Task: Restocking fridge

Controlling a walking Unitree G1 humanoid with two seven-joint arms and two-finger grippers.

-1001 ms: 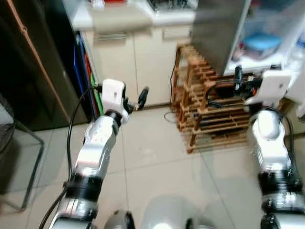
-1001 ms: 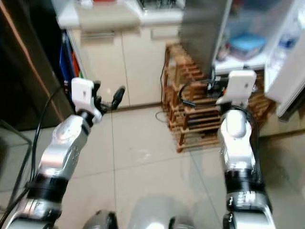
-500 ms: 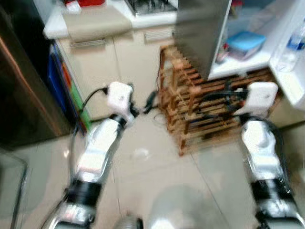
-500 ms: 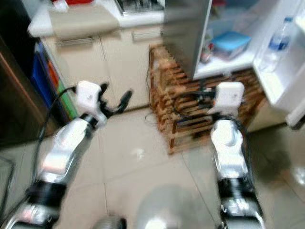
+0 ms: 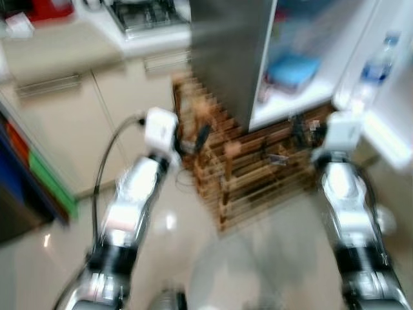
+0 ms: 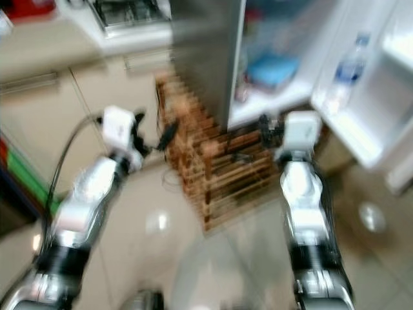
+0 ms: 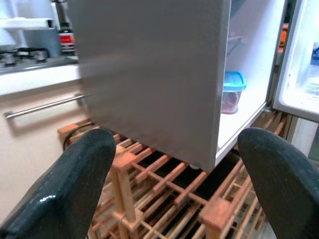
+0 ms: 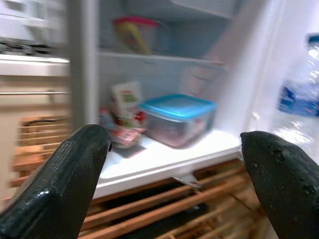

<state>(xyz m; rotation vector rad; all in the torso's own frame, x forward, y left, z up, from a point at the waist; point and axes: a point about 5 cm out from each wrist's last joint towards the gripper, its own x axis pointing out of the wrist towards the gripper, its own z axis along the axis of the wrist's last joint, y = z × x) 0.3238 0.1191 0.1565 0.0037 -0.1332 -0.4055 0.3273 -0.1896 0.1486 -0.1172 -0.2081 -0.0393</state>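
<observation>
Fridge (image 6: 213, 45) with its door (image 6: 381, 97) swung open stands on a wooden rack (image 6: 219, 174) beside a cream cabinet (image 6: 77, 110), the head views blurred. Both silver arms reach forward over the tiled floor (image 6: 155, 226). The left gripper (image 7: 172, 164) hangs before the fridge's grey side wall, above the rack's near corner, its 2 black fingers (image 7: 75, 184) spread wide and holding nothing. The right gripper (image 8: 174, 169) faces the open compartment, fingers (image 8: 65, 179) likewise spread and empty. On the lowest shelf (image 8: 164, 159) a blue-lidded box (image 8: 177, 119) sits near the front edge, with a carton (image 8: 124, 102) and packets beside it. A red-lidded tub (image 8: 134, 32) rests on the shelf above. A water bottle (image 6: 345, 64) stands in the door rack. A stove (image 5: 139, 13) tops the counter.
</observation>
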